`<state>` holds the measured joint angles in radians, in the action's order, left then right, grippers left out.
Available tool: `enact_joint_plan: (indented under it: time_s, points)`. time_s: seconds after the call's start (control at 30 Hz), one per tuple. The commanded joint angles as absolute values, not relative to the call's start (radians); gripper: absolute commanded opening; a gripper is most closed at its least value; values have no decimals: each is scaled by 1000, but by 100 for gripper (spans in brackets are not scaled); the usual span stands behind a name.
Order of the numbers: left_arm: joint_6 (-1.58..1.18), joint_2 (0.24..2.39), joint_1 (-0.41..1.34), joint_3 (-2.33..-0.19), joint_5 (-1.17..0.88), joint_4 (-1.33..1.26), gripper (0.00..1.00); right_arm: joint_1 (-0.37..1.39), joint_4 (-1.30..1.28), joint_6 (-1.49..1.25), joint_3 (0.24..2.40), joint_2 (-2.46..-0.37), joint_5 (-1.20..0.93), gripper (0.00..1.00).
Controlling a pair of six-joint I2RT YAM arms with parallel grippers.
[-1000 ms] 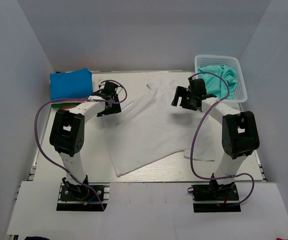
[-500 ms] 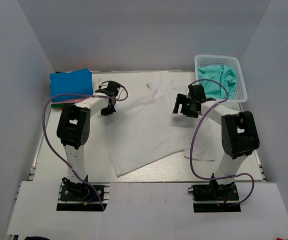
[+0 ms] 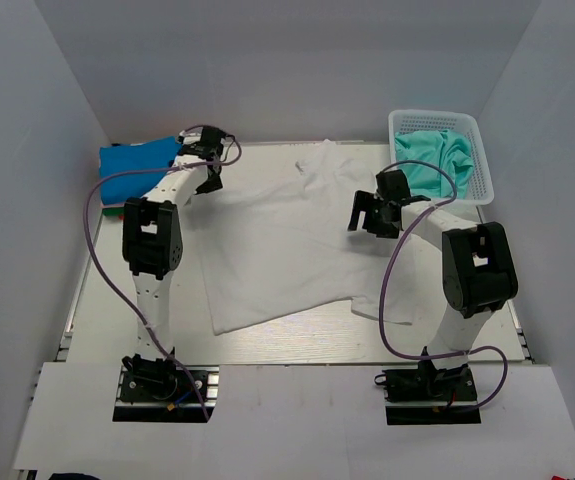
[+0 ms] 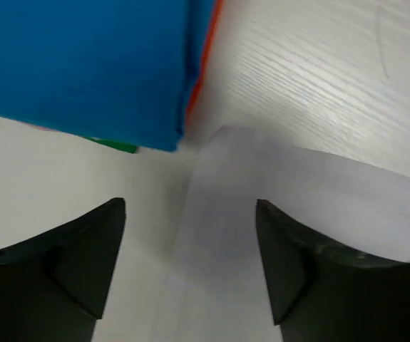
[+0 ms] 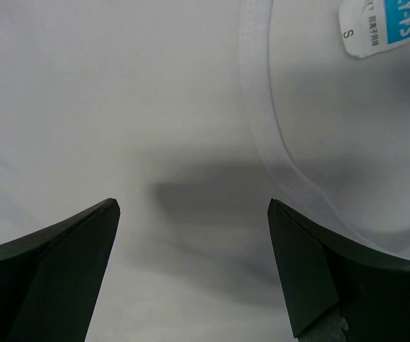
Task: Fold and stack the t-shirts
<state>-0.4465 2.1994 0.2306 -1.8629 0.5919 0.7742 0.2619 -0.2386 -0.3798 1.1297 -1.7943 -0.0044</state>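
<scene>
A white t-shirt (image 3: pixel 277 250) lies spread flat on the table's middle. My left gripper (image 3: pixel 210 178) is open just above its back-left corner (image 4: pixel 297 206), beside a folded blue t-shirt (image 3: pixel 137 165) that lies on red (image 4: pixel 206 50) and green (image 4: pixel 115 146) ones. In the left wrist view the gripper (image 4: pixel 190 235) is empty. My right gripper (image 3: pixel 367 214) is open and empty over the white shirt's right part, close to its collar (image 5: pixel 262 142) and size label (image 5: pixel 372 28); its fingers (image 5: pixel 62 263) stand wide apart. A teal t-shirt (image 3: pixel 432 160) lies crumpled in the basket.
The white lattice basket (image 3: pixel 479 150) stands at the back right corner. The stack of folded shirts (image 4: pixel 83 64) sits at the back left. Grey walls close in the table on three sides. Bare table (image 4: pixel 319 71) shows behind the shirt's corner.
My left gripper has moved toward the back left, next to the blue stack. The white shirt's left side has shifted left and lies flatter. The right gripper has hardly moved.
</scene>
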Motion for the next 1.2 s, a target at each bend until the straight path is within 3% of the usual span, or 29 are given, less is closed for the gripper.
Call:
enact_joint_plan:
  time_s: [0.0, 0.03, 0.23, 0.43, 0.6, 0.97, 1.17]
  points:
    - [-560, 2215, 189, -2000, 670, 1021, 91, 259, -278, -357, 1204, -1769, 37, 90]
    - [-598, 2215, 189, -2011, 670, 1035, 100, 262, -279, -348, 1210, -1766, 41, 90]
    - [-566, 2077, 212, -1895, 476, 871, 100, 259, -270, -342, 1238, -1749, 44, 90]
    - [-465, 1909, 265, -1603, 184, 669, 100, 255, -281, -379, 1169, -1727, 98, 90]
    - [-465, 1897, 310, -1422, 45, 534, 100, 258, -281, -382, 1115, -1695, 106, 90]
    - [-477, 2172, 284, -1649, 259, 655, 100, 265, -293, -414, 1118, -1747, 65, 90]
    - [-370, 2368, 265, -1931, 287, 701, 100, 278, -327, -413, 1155, -1813, 54, 90]
